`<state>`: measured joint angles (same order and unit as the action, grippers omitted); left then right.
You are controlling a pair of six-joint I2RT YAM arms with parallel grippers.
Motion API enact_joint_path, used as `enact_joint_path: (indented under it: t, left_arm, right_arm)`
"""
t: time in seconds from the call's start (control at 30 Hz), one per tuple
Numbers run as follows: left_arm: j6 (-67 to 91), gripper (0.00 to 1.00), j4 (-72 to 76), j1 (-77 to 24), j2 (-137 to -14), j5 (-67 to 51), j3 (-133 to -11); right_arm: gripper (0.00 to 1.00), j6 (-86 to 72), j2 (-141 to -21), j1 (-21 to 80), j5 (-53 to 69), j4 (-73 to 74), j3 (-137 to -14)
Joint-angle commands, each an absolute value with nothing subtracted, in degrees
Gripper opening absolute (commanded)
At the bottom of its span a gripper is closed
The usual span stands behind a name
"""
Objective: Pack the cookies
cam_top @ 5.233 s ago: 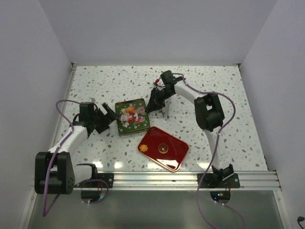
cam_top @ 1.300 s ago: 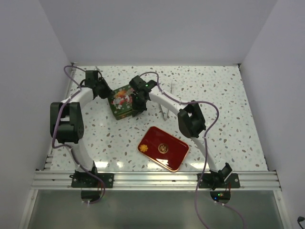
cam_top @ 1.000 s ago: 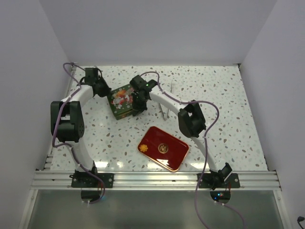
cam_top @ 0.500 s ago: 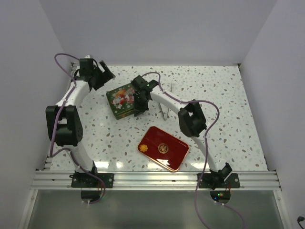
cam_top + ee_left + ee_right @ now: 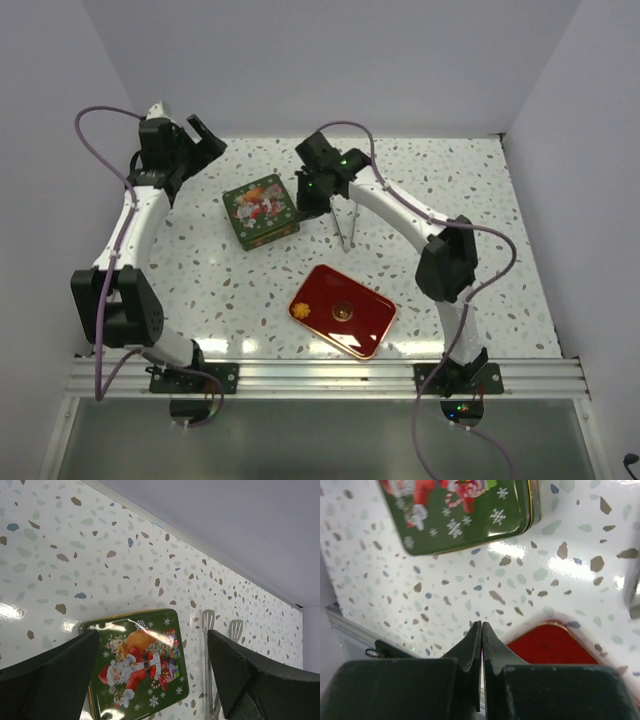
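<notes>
Observe left gripper (image 5: 204,136) released, empty, over worktop's far-left corner. Note right gripper (image 5: 481,626) clenched on nothing, near lidded green tin (image 5: 260,209). See two cookies (image 5: 342,311) in red tray (image 5: 367,326).

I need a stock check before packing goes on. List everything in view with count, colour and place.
tin: one, green with a Santa picture, lid on, left of centre on the table
tray: one, red with a gold rim, near middle
orange cookie: one, tray's left corner
dark cookie: one, brown, tray's middle
tongs: one pair, metal, right of the tin
left gripper: black, jaws open, empty, far left corner
right gripper: black, jaws shut, empty, beside the tin
</notes>
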<state>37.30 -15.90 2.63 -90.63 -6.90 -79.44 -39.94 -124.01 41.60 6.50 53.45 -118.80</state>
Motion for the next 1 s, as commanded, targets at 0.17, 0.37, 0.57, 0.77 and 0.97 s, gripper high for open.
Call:
enact_joint_path:
  t: [0.17, 0.37, 0.57, 0.77, 0.97]
  left_arm:
    - [36.65, 0.95, -8.17, 3.08, -75.95, -4.31, -63.82]
    - [29.63, 0.94, -11.42, 2.99, -66.72, 4.17, -58.63]
    - [29.0, 0.94, -10.47, 2.99, -56.96, 12.82, -44.43]
    - [26.02, 0.95, -2.56, 2.9, -45.81, 23.52, -27.46]
    - [15.41, 0.98, 12.36, 2.99, -38.5, 31.29, -14.09]
  right_arm:
    - [0.0, -34.81, -100.04, 43.41, 3.78, 49.06, -104.1]
    - [0.17, -33.13, -82.11, 45.44, 3.34, 40.97, -87.73]
    - [0.45, -32.87, -69.01, 45.44, 3.69, 38.93, -78.23]
    - [0.63, -31.03, -58.91, 45.53, 1.76, 43.41, -75.59]
    - [0.7, -30.85, -52.21, 45.53, -1.93, 46.75, -73.57]
